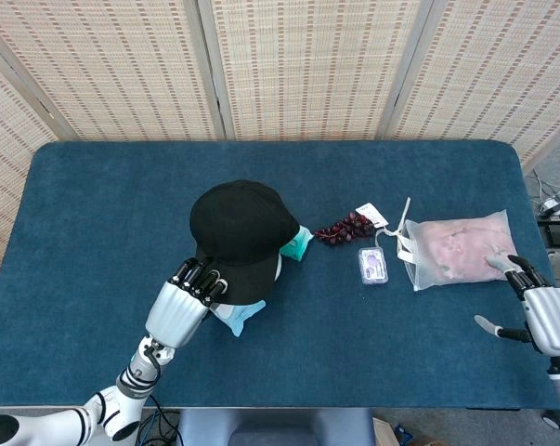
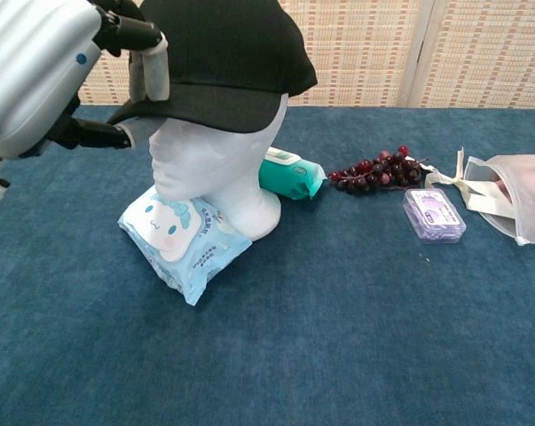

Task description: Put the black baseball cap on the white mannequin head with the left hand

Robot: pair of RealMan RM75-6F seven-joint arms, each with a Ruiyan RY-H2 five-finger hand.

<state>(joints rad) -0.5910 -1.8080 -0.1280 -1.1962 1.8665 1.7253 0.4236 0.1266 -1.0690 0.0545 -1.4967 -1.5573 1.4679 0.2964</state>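
The black baseball cap [image 1: 240,234] [image 2: 227,58] sits on the white mannequin head [image 2: 216,160], its brim down over the brow. My left hand [image 1: 183,305] [image 2: 50,75] pinches the brim's front edge, fingers above and thumb below. In the head view the cap hides nearly all of the mannequin. My right hand [image 1: 537,311] rests at the table's right edge, fingers apart, holding nothing, near the pink bag.
A blue wet-wipe pack [image 2: 183,238] lies against the mannequin's base, with a teal pack [image 2: 290,174] behind it. Dark grapes [image 2: 377,169], a small purple case [image 2: 435,216] and a translucent bag of pink items [image 1: 453,248] lie to the right.
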